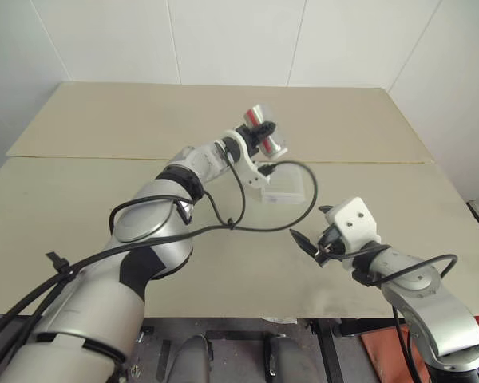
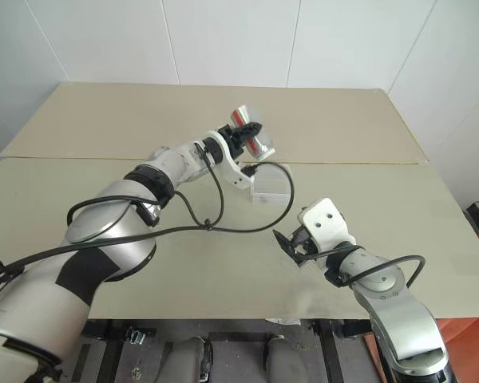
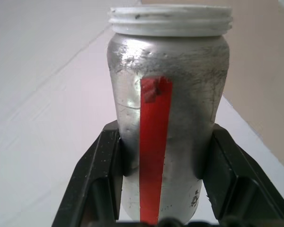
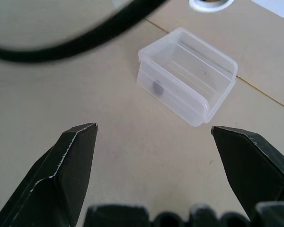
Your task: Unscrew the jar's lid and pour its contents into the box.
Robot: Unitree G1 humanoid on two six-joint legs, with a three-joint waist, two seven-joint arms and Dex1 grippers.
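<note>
White panelled walls stand behind a wide beige worktop (image 1: 104, 199) with a seam running across it. The robot's left arm reaches forward over the middle of the worktop. Its left pincer (image 1: 259, 132) is pinching the jar (image 1: 264, 130), a slim silvery jar with a red stripe down its side, and holds it in the air, tilted on its side. In the left wrist view the two black fingers (image 3: 97, 175) press against opposite sides of the jar's body, and the jar's white threaded mouth is bare, with no lid on it. Directly below the jar, the box (image 1: 286, 185), a small shallow container of clear whitish plastic, sits on the worktop with its open side up. The right wrist view shows it has a small dark speck on its near wall; what lies inside it cannot be made out. A black cable from the left arm loops beside the box. The right pincer (image 1: 313, 242) hangs low over the worktop on the near right, well apart from the box, its black fingers (image 4: 68, 165) spread wide and holding nothing.
</note>
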